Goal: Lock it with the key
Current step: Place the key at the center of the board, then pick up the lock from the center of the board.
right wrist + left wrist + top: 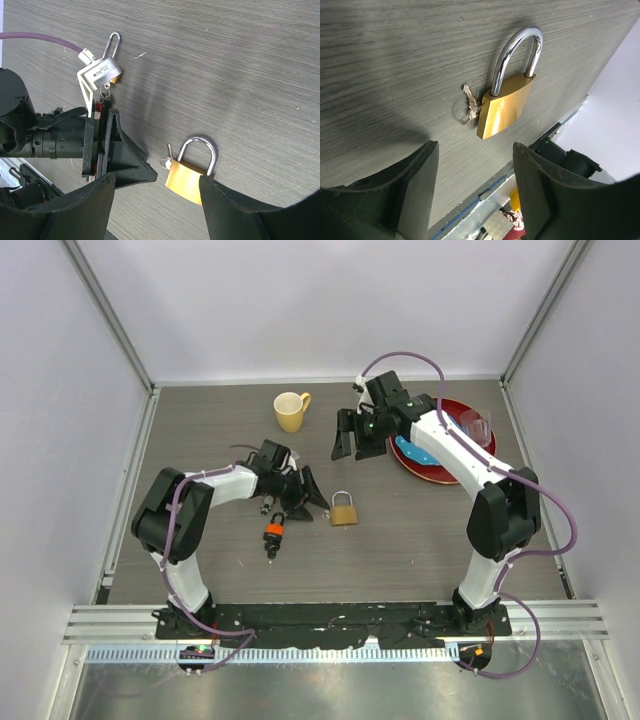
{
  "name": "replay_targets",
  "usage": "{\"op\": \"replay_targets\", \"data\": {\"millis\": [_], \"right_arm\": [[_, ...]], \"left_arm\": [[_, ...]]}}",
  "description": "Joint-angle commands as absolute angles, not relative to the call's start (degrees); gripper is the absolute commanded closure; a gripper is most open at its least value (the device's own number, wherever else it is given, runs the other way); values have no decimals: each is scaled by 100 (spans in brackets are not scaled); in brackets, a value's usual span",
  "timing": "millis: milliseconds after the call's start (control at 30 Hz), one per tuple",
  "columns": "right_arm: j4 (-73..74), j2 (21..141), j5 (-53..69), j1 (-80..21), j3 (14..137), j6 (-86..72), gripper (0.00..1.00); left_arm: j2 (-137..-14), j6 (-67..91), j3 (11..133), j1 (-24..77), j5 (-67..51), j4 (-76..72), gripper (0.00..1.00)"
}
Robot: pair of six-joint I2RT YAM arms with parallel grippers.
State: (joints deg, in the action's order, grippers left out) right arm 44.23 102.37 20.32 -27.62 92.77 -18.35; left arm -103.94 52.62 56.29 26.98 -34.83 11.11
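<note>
A brass padlock [343, 510] with a steel shackle lies flat on the grey wood table. Both shackle legs sit in the body [505, 107]. A small silver key [470, 106] sticks out of the left side of the body [187, 180]. My left gripper [312, 500] is just left of the padlock, open, with nothing between its fingers [415, 190]. My right gripper [355, 448] hovers above and behind the padlock, open and empty. Its wrist view looks down on the key [168, 156] and the left gripper's fingers [125, 160].
A yellow cup [290, 410] stands at the back centre. At the back right, a red plate [440, 472] holds a blue plate and a clear glass [477, 425]. An orange and black item [273, 533] lies below the left gripper. A second small padlock [112, 45] shows beside the left wrist.
</note>
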Motion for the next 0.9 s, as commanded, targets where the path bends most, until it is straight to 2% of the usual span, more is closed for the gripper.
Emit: {"op": "replay_targets", "data": {"millis": [0,300,433,600,667,867], "right_arm": [[4307,9949,2162,-2725,9299,-1890,26],[4201,9827,2382,-2681,9360,-1881,19],[4017,9721,2417,-2672,9290,-1951,18],[3894,9633,2461,-2637,9185,-2065,16],[3806,9615,2583,-2637,9115,-2118,13],[3762,9598,2698,-2628,8965,-2188,12]], "left_arm": [[-9958,5098,5844,2716,-3164,1274,35],[-9361,5063,6144,2602,-2962,1292,25],[-9071,4817,6240,2374,-2603,1650,16],[-9079,3800,6872,2285,-1452,3108,7],[-9167,3491,7171,2294,-778,3749,7],[-9482,2646,7514,2294,254,4113,9]]}}
